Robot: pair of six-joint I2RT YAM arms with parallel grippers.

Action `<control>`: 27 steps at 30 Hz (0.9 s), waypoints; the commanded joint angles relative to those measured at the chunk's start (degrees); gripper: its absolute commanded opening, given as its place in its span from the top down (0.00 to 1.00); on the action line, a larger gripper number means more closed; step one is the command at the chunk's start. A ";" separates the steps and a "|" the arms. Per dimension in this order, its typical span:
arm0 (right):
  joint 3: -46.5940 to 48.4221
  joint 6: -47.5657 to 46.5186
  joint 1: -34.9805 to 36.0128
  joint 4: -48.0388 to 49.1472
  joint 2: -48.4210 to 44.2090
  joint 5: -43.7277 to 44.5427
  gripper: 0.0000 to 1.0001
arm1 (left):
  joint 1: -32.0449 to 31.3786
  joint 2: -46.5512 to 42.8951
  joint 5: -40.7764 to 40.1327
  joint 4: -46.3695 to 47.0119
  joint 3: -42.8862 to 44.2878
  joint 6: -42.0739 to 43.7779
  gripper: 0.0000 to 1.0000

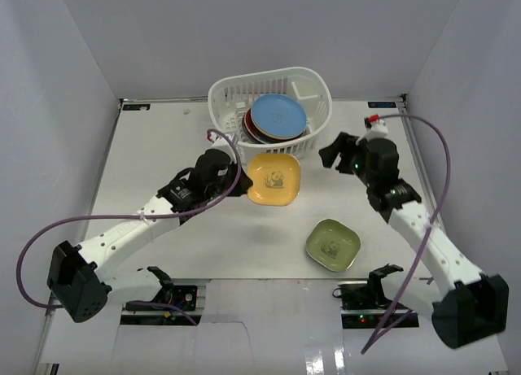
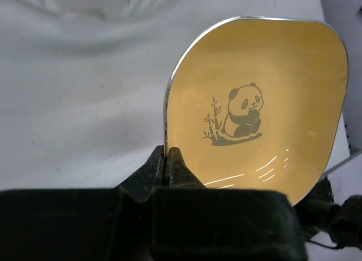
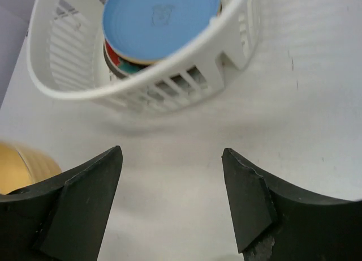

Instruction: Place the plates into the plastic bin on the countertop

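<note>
Above the countertop (image 1: 163, 147), between white walls (image 1: 269, 33), left fingers (image 2: 154, 166) pinch the yellow plate (image 2: 254, 102); right fingers (image 3: 85, 199) stand wide apart.

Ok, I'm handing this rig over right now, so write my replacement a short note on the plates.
Left end effector: shut on the yellow panda plate at its rim, held short of the white bin.
Right end effector: open, empty, facing the bin.
Done: a stack in the bin, blue plate on top.
To do: bin the yellow plate, then the green panda plate lying on the countertop.

No legible text, only marks on plates
</note>
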 commanded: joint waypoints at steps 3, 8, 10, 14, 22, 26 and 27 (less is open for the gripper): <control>-17.06 2.06 0.25 -6.30 -17.92 -1.76 0.22 | 0.84 10.93 -10.99 -3.98 20.27 9.02 1.00; -22.68 3.29 0.69 -17.29 -28.13 -8.51 0.21 | 4.35 28.70 -15.92 -7.74 45.45 14.75 1.00; -25.14 4.16 1.12 -18.10 -29.98 -13.32 0.19 | 7.06 38.60 -15.75 -11.51 53.57 16.07 1.00; -31.65 5.92 3.14 -16.87 -32.71 -18.54 0.18 | 10.42 56.73 -15.04 -21.53 83.12 17.04 1.00; -31.05 0.39 9.38 -19.95 -28.95 -16.45 0.07 | 12.44 65.29 -15.66 -15.86 84.11 17.75 0.99; -30.35 1.79 15.79 -17.67 -23.58 -10.74 0.06 | 12.97 69.06 -14.61 -15.84 86.56 18.45 0.61; -29.91 2.23 19.20 -17.49 -21.57 -8.89 0.06 | 12.97 69.25 -14.43 -15.75 87.09 18.54 0.54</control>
